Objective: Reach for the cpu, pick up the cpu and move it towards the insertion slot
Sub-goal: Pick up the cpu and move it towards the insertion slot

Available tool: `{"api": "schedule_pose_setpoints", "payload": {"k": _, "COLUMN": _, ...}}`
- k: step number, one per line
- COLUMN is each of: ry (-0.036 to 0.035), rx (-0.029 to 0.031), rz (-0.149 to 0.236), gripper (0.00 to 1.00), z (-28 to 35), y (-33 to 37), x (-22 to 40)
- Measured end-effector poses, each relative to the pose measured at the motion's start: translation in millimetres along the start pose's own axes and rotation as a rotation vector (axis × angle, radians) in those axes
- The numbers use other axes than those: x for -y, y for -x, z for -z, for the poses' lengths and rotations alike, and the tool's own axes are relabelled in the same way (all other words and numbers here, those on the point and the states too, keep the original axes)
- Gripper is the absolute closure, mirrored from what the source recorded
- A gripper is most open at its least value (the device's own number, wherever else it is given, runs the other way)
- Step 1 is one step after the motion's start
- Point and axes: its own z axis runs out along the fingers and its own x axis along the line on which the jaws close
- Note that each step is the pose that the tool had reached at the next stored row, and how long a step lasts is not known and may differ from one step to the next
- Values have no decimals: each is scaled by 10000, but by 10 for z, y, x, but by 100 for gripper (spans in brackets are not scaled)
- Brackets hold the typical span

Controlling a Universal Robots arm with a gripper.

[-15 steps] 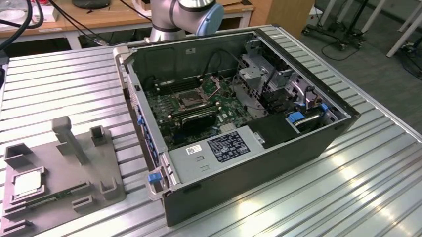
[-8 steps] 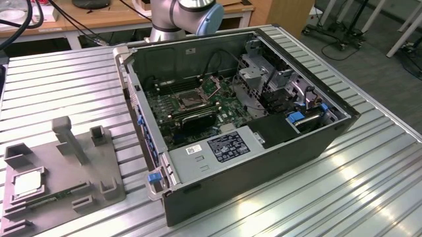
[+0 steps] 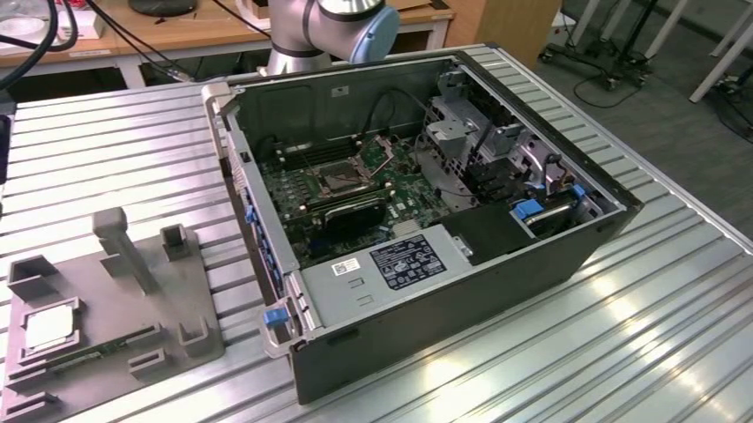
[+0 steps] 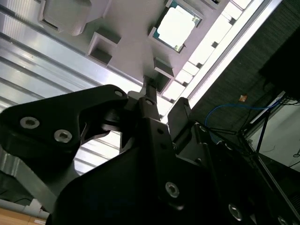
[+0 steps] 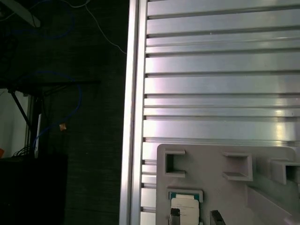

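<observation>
The cpu is a small pale square chip lying flat in a pocket of the grey holder plate, at the exterior view's lower left. The first wrist view has the cpu just beyond my gripper, whose two dark fingertips stand apart with nothing between them. The second wrist view looks past the black gripper to the cpu some way ahead of it. The insertion slot, a shiny metal frame with a dark centre, sits on the green board inside the open computer case.
The case stands on a ribbed aluminium table. On the holder plate are raised grey posts and a thin green circuit strip. The table's edge runs close beside the plate, with dark floor and blue cable beyond.
</observation>
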Motion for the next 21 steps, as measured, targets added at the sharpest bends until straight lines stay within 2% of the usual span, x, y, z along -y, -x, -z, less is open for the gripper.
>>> {"api": "schedule_pose_setpoints", "payload": {"k": 4, "ry": 2, "rx": 3, "rz": -1, "gripper": 61, "z": -19, "y": -1, "x": 1}}
{"api": "schedule_pose_setpoints", "payload": {"k": 5, "ry": 1, "rx": 2, "rz": -1, "gripper": 56, "z": -35, "y": -1, "x": 3}}
{"api": "schedule_pose_setpoints", "payload": {"k": 6, "ry": 3, "rx": 1, "rz": 0, "gripper": 56, "z": -52, "y": -1, "x": 6}}
{"api": "schedule_pose_setpoints", "payload": {"k": 7, "ry": 8, "rx": 2, "rz": 0, "gripper": 49, "z": -70, "y": -1, "x": 10}}
{"api": "schedule_pose_setpoints", "payload": {"k": 12, "ry": 13, "rx": 1, "rz": 0, "gripper": 48, "z": -160, "y": -13, "x": 51}}
{"api": "schedule_pose_setpoints", "payload": {"k": 13, "ry": 13, "rx": 0, "rz": 0, "gripper": 43, "z": -177, "y": -18, "x": 60}}
{"api": "schedule_pose_setpoints", "payload": {"k": 14, "ry": 13, "rx": 1, "rz": 0, "gripper": 43, "z": -195, "y": -23, "x": 69}}
{"api": "schedule_pose_setpoints", "payload": {"k": 15, "ry": 13, "rx": 1, "rz": 0, "gripper": 36, "z": -213, "y": -28, "x": 79}}
{"api": "schedule_pose_setpoints", "payload": {"k": 21, "ry": 14, "rx": 2, "rz": 0, "gripper": 36, "z": -319, "y": -43, "x": 157}}
